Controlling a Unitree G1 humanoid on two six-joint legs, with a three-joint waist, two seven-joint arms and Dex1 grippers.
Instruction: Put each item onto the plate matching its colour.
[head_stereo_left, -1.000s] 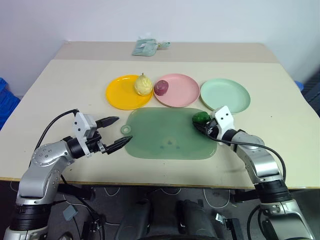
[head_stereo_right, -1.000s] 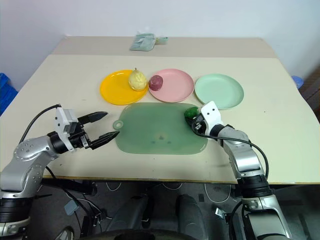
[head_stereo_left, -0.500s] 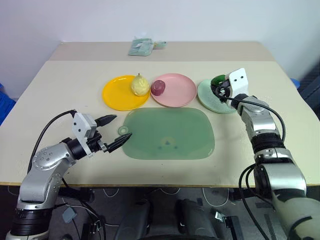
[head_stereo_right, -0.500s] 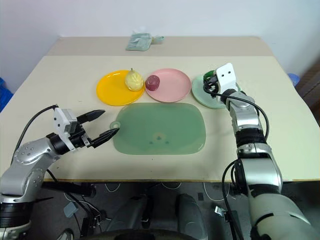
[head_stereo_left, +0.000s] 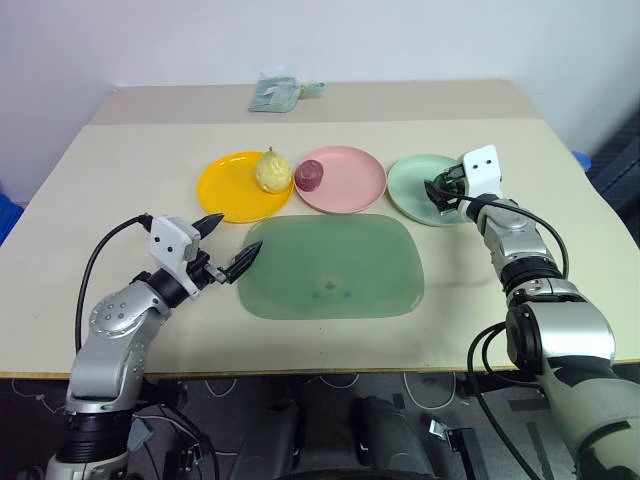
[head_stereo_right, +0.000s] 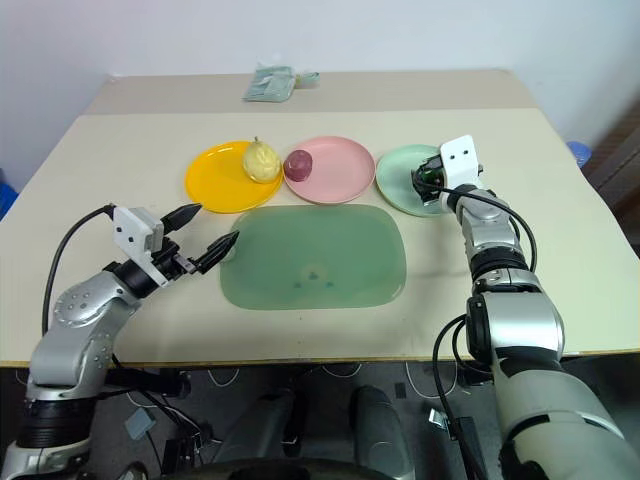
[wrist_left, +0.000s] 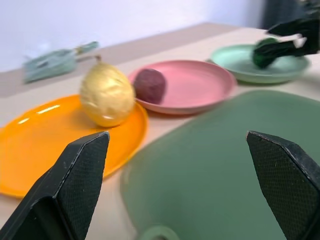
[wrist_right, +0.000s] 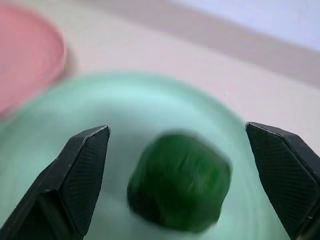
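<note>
Blurred in the right wrist view: green item (wrist_right: 179, 188), mint plate (wrist_right: 125, 115) and cut-off pink plate (wrist_right: 25, 60), so contact between item and plate unclear. From the head, right gripper (head_stereo_left: 437, 189) covers most of that item, jaws too small to judge. Far packet (head_stereo_left: 273, 94) too small to identify; yellow plate (wrist_left: 45, 150) cut by the left wrist view's edge.

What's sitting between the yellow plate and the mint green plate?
The pink plate, carrying the dark red toy, seen in the left eye view.
</note>
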